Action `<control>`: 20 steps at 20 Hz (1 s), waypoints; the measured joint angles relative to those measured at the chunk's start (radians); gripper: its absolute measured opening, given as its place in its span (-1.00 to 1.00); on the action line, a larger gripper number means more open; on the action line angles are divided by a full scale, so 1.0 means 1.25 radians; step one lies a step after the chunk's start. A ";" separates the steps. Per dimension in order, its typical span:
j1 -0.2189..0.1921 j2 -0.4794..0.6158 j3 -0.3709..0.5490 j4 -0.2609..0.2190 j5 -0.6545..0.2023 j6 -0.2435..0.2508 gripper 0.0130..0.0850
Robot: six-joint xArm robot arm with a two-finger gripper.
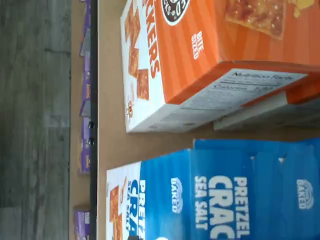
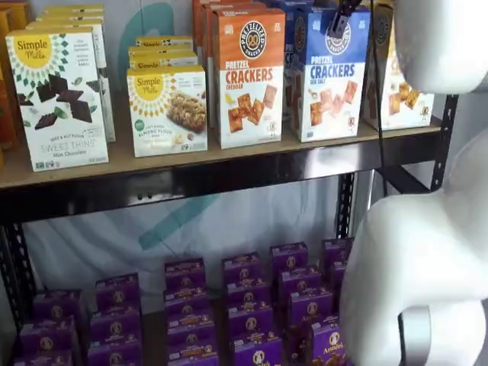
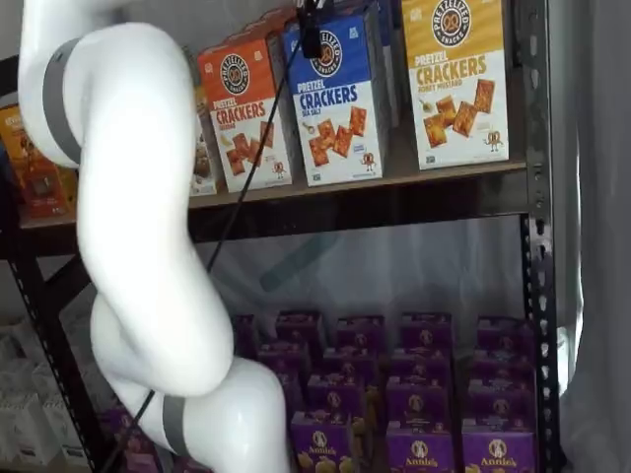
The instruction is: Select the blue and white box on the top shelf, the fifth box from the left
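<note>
On the top shelf, fingers overlap the blue and white box.

A tall blue and white box of sea salt pretzel crackers stands upright on the top shelf, its face turned outward, with a blue upper part carrying a round dark logo and a white lower part picturing square orange crackers. In both shelf views it sits near the front edge of the long light-tan board, above the thick black front rail, with further blue cartons lined up behind it. The wrist view shows the carton's blue top and printed front close up, resting on the tan board.
</note>
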 joint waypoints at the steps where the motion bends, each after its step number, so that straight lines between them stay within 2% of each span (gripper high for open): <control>1: 0.000 0.005 -0.007 0.004 0.008 0.002 1.00; 5: 0.002 0.028 -0.042 -0.001 0.043 0.007 1.00; 8: 0.013 0.038 -0.059 -0.030 0.056 0.009 1.00; 14: 0.035 0.032 -0.046 -0.098 0.042 0.006 1.00; 16: 0.040 0.042 -0.059 -0.116 0.065 0.005 1.00; 20: 0.039 0.055 -0.074 -0.127 0.102 0.004 1.00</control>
